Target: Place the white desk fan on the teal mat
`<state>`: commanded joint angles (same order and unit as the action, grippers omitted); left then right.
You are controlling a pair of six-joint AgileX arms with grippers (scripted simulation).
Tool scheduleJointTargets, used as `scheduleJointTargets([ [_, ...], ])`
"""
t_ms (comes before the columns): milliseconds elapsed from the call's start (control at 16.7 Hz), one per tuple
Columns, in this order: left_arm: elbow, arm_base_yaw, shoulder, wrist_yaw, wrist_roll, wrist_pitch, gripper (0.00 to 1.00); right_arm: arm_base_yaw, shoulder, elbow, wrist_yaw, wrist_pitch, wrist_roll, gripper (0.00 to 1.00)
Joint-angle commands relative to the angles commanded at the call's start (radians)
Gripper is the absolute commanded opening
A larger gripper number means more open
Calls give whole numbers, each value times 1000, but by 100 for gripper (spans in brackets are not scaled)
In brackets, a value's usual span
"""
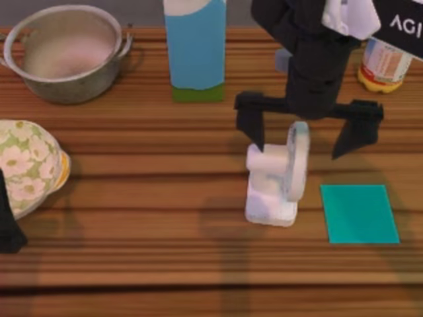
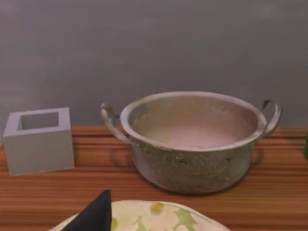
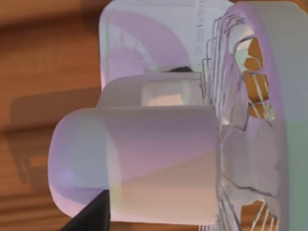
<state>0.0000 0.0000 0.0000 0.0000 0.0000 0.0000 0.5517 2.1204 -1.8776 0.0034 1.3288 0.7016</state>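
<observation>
Right claw (image 1: 304, 135) wide open above white desk fan (image 1: 277, 181); teal mat (image 1: 359, 213) bare; left claw unreadable.

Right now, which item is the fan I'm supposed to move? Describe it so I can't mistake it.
Find the tall blue carton at the table's far edge; the white desk fan stands nearer the camera and to its right, under the right tool, whose fingers are spread wide. It is all white with a round grilled head, left of the flat teal mat.

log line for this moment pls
right tool: open, over white desk fan | fan: upright on table, left of teal mat | left tool: parked, table's left edge
</observation>
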Motion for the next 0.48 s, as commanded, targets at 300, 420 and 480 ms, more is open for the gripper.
scheduleJointTargets([
  [300, 0, 0, 0, 0, 0, 0, 100, 0, 0, 0, 0, 0, 0, 62],
  [420, 0, 0, 0, 0, 0, 0, 100, 0, 0, 0, 0, 0, 0, 47],
  [480, 0, 0, 0, 0, 0, 0, 100, 0, 0, 0, 0, 0, 0, 40],
])
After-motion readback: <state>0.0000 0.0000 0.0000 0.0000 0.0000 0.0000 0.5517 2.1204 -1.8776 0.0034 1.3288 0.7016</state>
